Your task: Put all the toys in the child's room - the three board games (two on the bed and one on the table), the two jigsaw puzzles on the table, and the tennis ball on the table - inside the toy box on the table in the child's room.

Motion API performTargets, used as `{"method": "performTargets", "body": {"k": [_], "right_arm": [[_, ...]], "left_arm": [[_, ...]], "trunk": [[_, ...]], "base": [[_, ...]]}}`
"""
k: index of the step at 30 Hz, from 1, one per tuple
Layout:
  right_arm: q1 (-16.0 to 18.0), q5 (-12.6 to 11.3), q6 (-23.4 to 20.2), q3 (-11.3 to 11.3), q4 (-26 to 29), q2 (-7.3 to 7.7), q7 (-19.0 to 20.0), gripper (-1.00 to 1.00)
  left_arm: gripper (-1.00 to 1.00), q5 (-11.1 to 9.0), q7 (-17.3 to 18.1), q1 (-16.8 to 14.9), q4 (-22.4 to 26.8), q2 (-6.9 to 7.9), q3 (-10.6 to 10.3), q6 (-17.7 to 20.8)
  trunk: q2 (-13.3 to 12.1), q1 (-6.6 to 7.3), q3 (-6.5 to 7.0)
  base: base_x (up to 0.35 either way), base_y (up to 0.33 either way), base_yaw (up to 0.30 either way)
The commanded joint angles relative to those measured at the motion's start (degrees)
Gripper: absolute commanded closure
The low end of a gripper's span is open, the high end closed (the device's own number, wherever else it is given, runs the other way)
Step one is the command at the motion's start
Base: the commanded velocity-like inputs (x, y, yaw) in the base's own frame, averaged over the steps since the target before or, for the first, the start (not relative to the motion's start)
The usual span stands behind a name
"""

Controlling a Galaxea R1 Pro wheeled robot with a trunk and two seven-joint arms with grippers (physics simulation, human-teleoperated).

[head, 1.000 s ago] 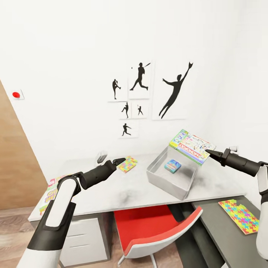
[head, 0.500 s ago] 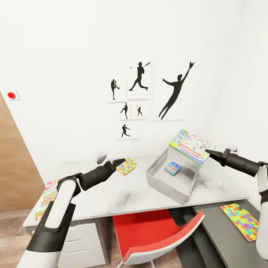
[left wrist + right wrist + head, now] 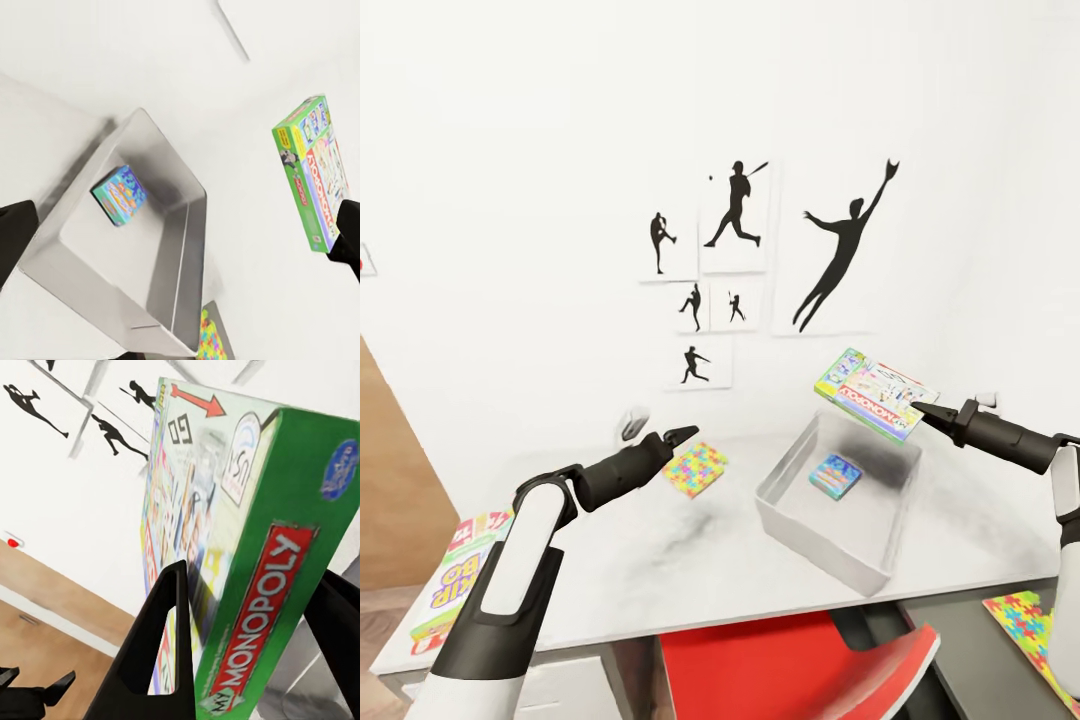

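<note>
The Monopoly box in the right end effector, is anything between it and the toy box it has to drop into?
Nothing visible. The right end effector holds the Monopoly box in the air above the far rim of the toy box. The bin is lidless, holding one small blue game box with bare floor around it.

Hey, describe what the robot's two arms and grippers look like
Both arms have glossy white shells with black joints and tapering black forearms. The left gripper and right gripper are matte black, each with two slim pointed fingers. No cables or markings show.
</note>
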State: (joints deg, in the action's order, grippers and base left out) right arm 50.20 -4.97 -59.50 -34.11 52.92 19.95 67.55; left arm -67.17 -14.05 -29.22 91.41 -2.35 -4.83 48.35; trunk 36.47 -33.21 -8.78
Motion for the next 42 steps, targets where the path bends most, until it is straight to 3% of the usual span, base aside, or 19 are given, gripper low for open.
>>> {"method": "performTargets", "body": {"k": [1,42], "right_arm": [[0.1,-0.4,-0.5,-0.1,0.0,0.0,0.0,1.0],[-0.8,-0.2,-0.1,0.7,0.8,0.19,-0.1,1.0]], "left_arm": [[-1.0,-0.6,-0.6,-0.1,0.1,-0.02,0.0,0.2],[-1.0,-0.6,-0.5,0.0,0.1,-0.01,0.1,0.4]], "trunk": [[0.1,-0.04,-0.1],[0.1,-0.04,-0.1]], "base": [[0.171,-0.007,0.0],[0.02,-0.052,0.0]]}}
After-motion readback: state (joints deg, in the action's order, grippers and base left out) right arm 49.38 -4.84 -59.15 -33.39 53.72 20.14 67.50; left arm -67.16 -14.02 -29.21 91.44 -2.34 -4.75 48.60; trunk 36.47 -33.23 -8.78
